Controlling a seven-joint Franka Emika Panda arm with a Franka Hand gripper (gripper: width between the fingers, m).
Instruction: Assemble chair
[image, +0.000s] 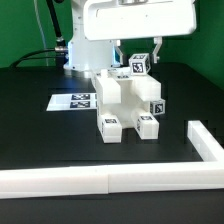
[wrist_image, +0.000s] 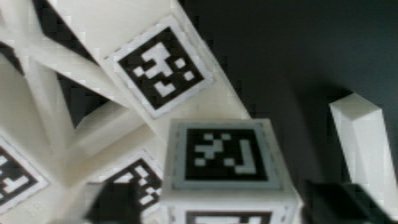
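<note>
**Chair** (image: 125, 100): stands partly built at the centre of the exterior view, on the black worktop (image: 40, 140). It rests on blocky legs whose tags face the camera. Its highest part is a tagged block (image: 138, 66) in the upper centre of the frame, sitting on top of the build.

**Hand** (image: 137, 57): placed directly over that block, with one dark finger on each side. In the wrist view the fingers (wrist_image: 331, 196) stand apart, with what appears to be a gap to the block; nothing is clamped. Judgement: the block seems to sit unaided, so the hand is not needed as support.

**Surroundings**: the marker board (image: 73, 101) lies flat at centre left, near the chair but not touching it. A white rail (image: 100, 180) borders the worktop along the lower edge and lower right, probably as a stop to brace parts against. The chair stands well apart from it.

**Risk**: a sideways withdrawal could knock the top block. A straight lift looks safest.
</note>
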